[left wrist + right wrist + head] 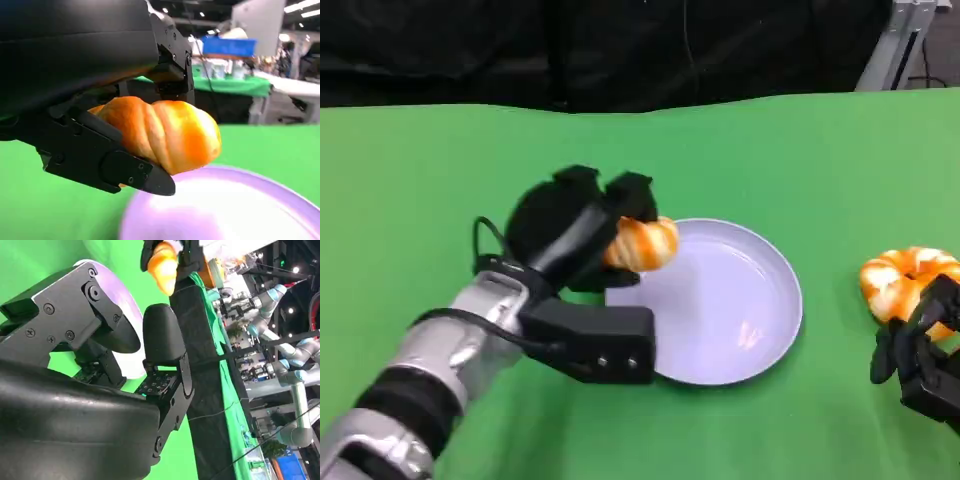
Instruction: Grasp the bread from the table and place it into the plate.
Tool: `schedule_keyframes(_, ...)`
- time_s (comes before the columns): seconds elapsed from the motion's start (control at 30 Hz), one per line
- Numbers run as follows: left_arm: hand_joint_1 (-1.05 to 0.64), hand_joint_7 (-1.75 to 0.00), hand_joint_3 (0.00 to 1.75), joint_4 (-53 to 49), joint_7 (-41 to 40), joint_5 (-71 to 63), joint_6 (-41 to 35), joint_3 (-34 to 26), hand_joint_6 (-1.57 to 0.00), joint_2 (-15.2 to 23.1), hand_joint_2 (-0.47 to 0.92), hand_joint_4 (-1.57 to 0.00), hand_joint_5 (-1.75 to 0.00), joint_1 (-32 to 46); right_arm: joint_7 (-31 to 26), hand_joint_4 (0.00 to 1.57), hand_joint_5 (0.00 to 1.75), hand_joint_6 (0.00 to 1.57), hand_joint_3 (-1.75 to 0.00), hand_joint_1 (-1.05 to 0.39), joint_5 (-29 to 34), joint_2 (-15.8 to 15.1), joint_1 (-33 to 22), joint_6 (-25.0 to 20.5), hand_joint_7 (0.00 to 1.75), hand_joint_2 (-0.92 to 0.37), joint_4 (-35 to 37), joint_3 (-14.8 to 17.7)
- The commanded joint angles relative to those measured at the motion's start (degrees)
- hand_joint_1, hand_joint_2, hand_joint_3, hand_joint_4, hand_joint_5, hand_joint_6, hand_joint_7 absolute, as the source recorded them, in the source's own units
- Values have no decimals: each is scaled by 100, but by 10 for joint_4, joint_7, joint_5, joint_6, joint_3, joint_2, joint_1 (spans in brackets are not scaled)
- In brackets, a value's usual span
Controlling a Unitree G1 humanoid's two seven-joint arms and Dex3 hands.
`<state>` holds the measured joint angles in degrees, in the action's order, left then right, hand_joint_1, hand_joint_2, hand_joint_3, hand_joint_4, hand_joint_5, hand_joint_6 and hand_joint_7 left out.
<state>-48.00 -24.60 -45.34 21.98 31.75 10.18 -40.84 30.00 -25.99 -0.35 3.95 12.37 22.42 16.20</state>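
My left hand [572, 232] grips a golden twisted bread roll [642, 243] and holds it above the left rim of the lavender plate [730, 300]. The left wrist view shows the roll [165, 131] clamped between the black fingers [107, 165], a little above the plate [225, 215]. My right hand [923, 352] rests at the table's right edge with its fingers apart and nothing in them. In the right wrist view its fingers [160, 335] point toward the plate [129, 305], with the held roll [163, 262] beyond.
A second, ring-shaped orange and white bread [902, 280] lies on the green table [770, 160] right of the plate, just beyond my right hand. A black curtain bounds the far edge.
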Motion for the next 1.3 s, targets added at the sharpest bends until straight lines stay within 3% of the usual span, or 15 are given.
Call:
schedule_keyframes(0.03,-13,-118,17,-31,19,0,-2,14,-70,-33,92,-60,-173,-21,-8,91,175,77,-146,-3,0,-5,-7,4,172,-43,-15,2)
schedule_keyframes(0.13,-9,-130,14,-55,5,-6,-1,23,-69,-50,92,-61,-174,-30,-8,92,175,77,-147,-3,-1,-4,-9,4,172,-43,-18,2)
schedule_keyframes(0.2,-6,-119,11,-74,-4,-11,-5,31,-74,-62,92,-63,-172,-37,-10,91,175,77,-147,-3,-2,-3,-10,2,172,-43,-21,1)
schedule_keyframes(0.27,-6,-89,7,-95,-12,-16,-9,37,-84,-74,92,-66,-164,-46,-11,91,175,77,-147,-3,-2,-3,-10,2,173,-42,-23,0)
schedule_keyframes(0.37,-6,-28,3,-121,-17,-18,-9,42,-103,-87,91,-77,-138,-56,-13,92,175,77,-147,-3,-1,-3,-12,1,173,-42,-25,-1)
schedule_keyframes(0.4,-7,-21,3,-129,-19,-19,-9,45,-106,-90,91,-78,-135,-59,-13,92,175,77,-148,-3,-3,-3,-12,1,173,-42,-25,-1)
schedule_keyframes(0.47,-5,-12,1,-142,-22,-19,-12,49,-108,-96,91,-81,-126,-65,-11,92,175,77,-148,-3,-5,-3,-13,0,173,-42,-25,-1)
schedule_keyframes(0.53,-5,-8,0,-154,-21,-17,-15,51,-112,-102,90,-75,-142,-70,-11,92,175,78,-148,-3,-6,-3,-14,0,172,-42,-26,-1)
schedule_keyframes(0.73,-12,-5,0,-168,24,-5,-18,49,-112,-101,90,-71,-143,-78,-21,93,175,78,-148,-3,-2,-3,-17,-3,172,-41,-34,-4)
schedule_keyframes(0.77,-51,-2,22,-164,51,-3,-27,49,-79,-97,91,-42,-86,-79,-20,93,175,78,-148,-3,-2,-3,-17,-3,172,-41,-34,-4)
schedule_keyframes(0.8,-68,-2,30,-158,74,2,-34,46,-65,-94,92,-37,-52,-77,-19,93,175,78,-148,-3,-3,-4,-17,-4,172,-41,-33,-5)
schedule_keyframes(0.87,-97,0,40,-147,98,6,-41,42,-35,-89,92,-15,-13,-72,-18,93,175,78,-148,-3,-4,-5,-16,-4,172,-41,-33,-5)
schedule_keyframes(1.07,-105,0,51,-119,108,2,-43,50,-11,-73,92,0,0,-61,-17,93,175,78,-147,-4,-2,-5,-16,2,170,-41,-30,-5)
schedule_keyframes(1.2,-105,-1,47,-94,140,4,-44,53,-8,-61,92,0,0,-58,-14,93,175,79,-147,-4,-4,-5,-16,2,171,-41,-30,-4)
schedule_keyframes(1.3,-103,-3,36,-60,161,19,-34,42,-13,-48,92,-1,-1,-44,-21,92,175,79,-147,-4,-2,-4,-18,-2,171,-41,-35,-5)
